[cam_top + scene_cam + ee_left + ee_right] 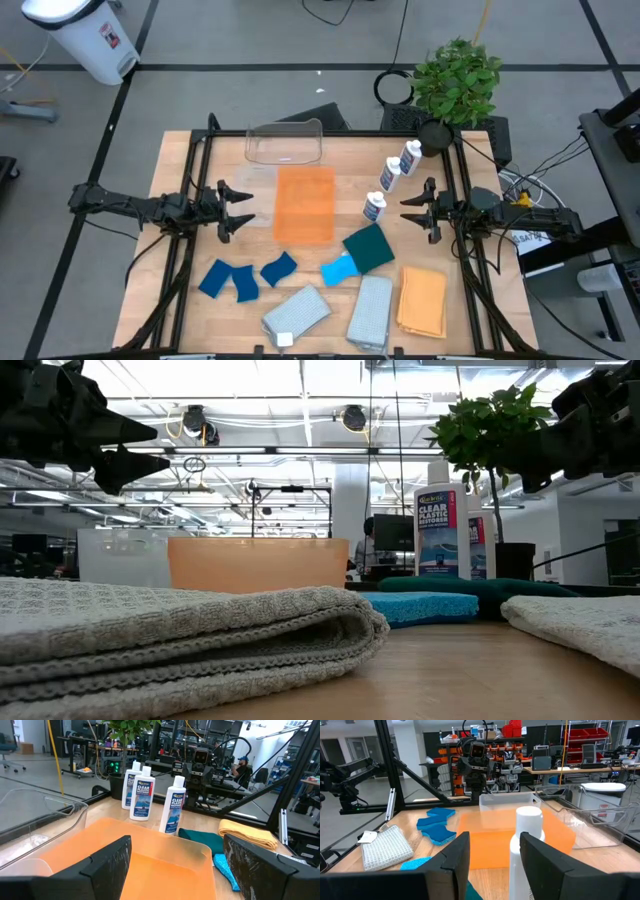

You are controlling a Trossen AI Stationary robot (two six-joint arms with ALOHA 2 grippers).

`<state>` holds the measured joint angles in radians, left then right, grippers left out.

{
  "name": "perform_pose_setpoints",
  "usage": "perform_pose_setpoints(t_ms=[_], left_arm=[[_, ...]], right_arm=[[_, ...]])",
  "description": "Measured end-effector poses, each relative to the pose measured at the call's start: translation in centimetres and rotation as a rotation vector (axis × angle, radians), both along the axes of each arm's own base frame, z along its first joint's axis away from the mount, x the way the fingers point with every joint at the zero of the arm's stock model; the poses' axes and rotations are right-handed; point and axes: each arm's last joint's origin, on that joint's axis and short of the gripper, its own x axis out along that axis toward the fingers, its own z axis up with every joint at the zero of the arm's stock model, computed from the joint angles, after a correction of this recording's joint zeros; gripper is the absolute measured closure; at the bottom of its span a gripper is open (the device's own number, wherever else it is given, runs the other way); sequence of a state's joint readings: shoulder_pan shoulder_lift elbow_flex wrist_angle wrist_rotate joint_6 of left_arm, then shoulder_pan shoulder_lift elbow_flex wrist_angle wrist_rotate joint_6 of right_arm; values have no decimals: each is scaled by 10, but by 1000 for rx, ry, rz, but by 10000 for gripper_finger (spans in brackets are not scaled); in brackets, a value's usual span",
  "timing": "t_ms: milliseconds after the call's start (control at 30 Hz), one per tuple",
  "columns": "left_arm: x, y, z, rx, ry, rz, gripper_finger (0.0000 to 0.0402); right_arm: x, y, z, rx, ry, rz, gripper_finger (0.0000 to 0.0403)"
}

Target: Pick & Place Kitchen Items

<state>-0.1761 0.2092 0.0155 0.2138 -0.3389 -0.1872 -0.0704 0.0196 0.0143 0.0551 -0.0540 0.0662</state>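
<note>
Judging by the empty orange bin point(304, 203), nothing is placed yet: cloths point(372, 310), sponges point(240, 277) and pads point(367, 249) lie nearer than it, bottles point(388, 178) beside it. Left gripper point(238, 209) and right gripper point(412, 210) flank it, both open and empty.

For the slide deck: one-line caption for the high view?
Both grippers, left and right, hover open flanking the orange tub, with three bottles, sponges, pads and cloths untouched.
</note>
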Motion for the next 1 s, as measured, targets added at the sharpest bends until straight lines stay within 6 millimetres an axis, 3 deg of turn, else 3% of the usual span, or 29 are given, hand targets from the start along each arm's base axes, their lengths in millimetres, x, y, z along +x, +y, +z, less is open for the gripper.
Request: perform_pose_setpoints(t_ms=[300, 833, 1000], left_arm=[[0, 0, 0, -294, -46, -7, 82], [0, 1, -3, -222, -6, 29, 82], [0, 1, -3, -278, -21, 28, 82]], right_arm=[[0, 0, 0, 0, 0, 0, 257], [0, 0, 0, 0, 0, 0, 256], [0, 0, 0, 0, 0, 0, 256]])
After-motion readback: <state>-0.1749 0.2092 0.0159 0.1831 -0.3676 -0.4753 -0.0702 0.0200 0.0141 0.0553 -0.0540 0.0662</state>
